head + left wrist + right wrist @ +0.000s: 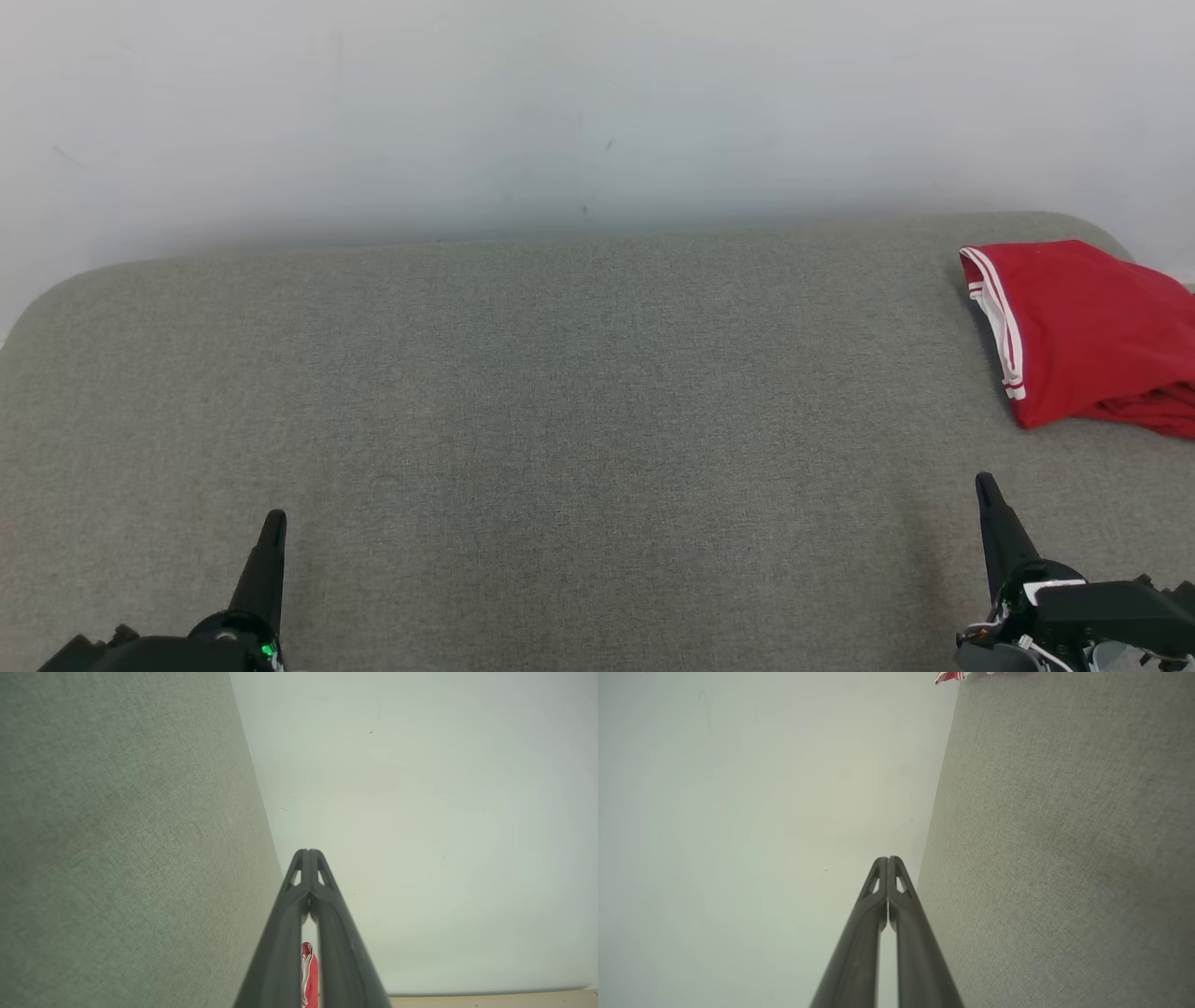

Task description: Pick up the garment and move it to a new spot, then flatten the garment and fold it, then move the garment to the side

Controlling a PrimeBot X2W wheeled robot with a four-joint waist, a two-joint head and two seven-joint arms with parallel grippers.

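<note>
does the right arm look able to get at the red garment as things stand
Probably yes: the red garment lies ahead of the right gripper on the grey surface, nothing between them. Its jaws are shut, so they would need to open first.

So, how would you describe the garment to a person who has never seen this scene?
A wide grey fabric surface stands before a pale wall. At its far right corner, beyond the right gripper, lies the garment. It is the one bright red thing there, with white-striped trim along its left edge.
</note>
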